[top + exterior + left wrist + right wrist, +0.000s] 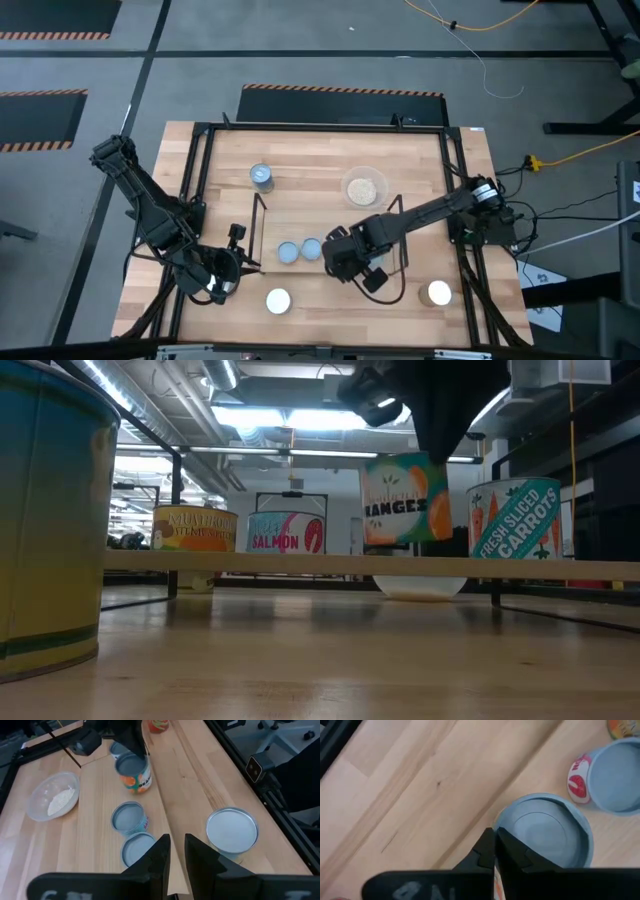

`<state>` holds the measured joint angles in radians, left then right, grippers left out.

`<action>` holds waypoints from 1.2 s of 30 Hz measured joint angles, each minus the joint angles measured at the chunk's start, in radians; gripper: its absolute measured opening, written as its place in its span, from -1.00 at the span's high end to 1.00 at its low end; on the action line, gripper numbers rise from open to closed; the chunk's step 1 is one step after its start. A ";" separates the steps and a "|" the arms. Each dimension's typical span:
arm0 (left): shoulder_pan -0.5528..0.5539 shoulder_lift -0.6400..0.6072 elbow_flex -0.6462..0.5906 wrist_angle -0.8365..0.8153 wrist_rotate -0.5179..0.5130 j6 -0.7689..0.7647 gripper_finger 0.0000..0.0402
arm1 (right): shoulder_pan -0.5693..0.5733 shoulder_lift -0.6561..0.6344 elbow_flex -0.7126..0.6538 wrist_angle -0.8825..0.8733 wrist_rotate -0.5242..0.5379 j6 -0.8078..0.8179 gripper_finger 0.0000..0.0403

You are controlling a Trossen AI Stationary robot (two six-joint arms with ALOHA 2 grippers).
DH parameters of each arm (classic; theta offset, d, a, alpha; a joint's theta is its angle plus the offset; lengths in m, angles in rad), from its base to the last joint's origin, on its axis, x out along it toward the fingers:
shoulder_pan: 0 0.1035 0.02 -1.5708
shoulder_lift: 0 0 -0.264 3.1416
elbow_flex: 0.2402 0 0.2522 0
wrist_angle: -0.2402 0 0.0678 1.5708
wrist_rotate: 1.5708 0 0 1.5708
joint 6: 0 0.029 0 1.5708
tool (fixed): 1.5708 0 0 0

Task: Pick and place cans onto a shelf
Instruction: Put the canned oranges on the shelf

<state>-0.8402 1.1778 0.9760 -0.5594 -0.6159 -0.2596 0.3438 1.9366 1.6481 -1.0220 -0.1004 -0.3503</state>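
My right gripper (345, 262) is shut on an orange-labelled can (405, 500), which also shows in the left wrist view (134, 772), inside the black-rod shelf (258, 215). Two blue-topped cans (288, 252) (311, 248) stand on their bases beside it. Other cans stand at the far left (262, 177), near middle (277, 300) and near right (438, 293). My left gripper (222, 285) is near the front left; its fingers (177, 852) are slightly apart and empty. My right gripper pinches the orange-labelled can's top rim (496, 831) between its two fingers, at one side of the round top. The fingers come from above, pointing down. In the low view the can hangs a little tilted, its base just above the tan shelf board (300, 565).
A clear round dish (364, 187) with tan contents sits right of centre at the back. A black frame (200, 160) edges the table. In the low view a big can (50, 510) stands close at the left and a carrots can (515, 518) at the right.
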 joint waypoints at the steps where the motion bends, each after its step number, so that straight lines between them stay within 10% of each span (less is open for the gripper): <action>1: 0.000 0.000 0.000 0.000 0.000 0.000 0.75 | -0.004 0.000 -0.001 -0.002 0.000 0.000 0.95; 36: 0.000 0.000 0.000 0.000 0.000 0.000 0.75 | -0.015 0.000 -0.002 0.030 0.002 -0.100 0.91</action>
<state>-0.8402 1.1778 0.9760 -0.5594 -0.6159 -0.2596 0.3290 1.9366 1.6463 -0.9916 -0.0988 -0.4503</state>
